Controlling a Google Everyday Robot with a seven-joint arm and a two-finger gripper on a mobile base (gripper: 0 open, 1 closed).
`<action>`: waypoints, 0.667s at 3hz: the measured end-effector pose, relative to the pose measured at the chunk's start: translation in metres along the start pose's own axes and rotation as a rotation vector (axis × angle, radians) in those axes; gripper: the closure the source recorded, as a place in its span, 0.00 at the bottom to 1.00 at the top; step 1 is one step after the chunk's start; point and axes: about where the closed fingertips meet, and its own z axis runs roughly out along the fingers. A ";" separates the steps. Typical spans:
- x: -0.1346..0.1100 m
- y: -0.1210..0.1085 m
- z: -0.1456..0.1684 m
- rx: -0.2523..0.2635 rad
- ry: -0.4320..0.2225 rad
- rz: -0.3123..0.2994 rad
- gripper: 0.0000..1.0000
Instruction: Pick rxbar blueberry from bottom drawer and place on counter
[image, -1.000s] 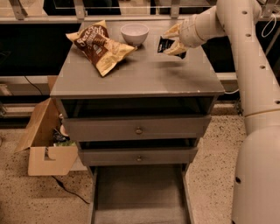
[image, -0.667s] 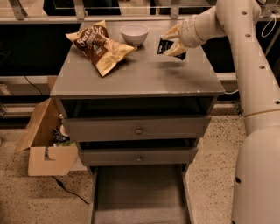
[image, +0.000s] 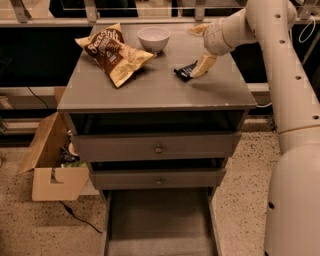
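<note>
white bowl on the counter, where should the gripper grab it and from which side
I'd pinch the right rim of the white bowl from above: it stands upright, mouth open, the chip bag lies close on its left, and the open gripper is over the counter to its right.

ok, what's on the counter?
Chip bag, bowl, and the rxbar at the right, by the end effector. The bar's right end is hidden by it.

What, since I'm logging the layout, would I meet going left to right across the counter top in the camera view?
chip bag → white bowl → rxbar blueberry, lying on the counter → gripper, open above the counter's right rear, one finger beside the bar.
</note>
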 end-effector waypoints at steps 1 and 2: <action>0.011 0.001 -0.014 0.029 -0.012 0.032 0.00; 0.038 0.004 -0.050 0.107 -0.026 0.111 0.00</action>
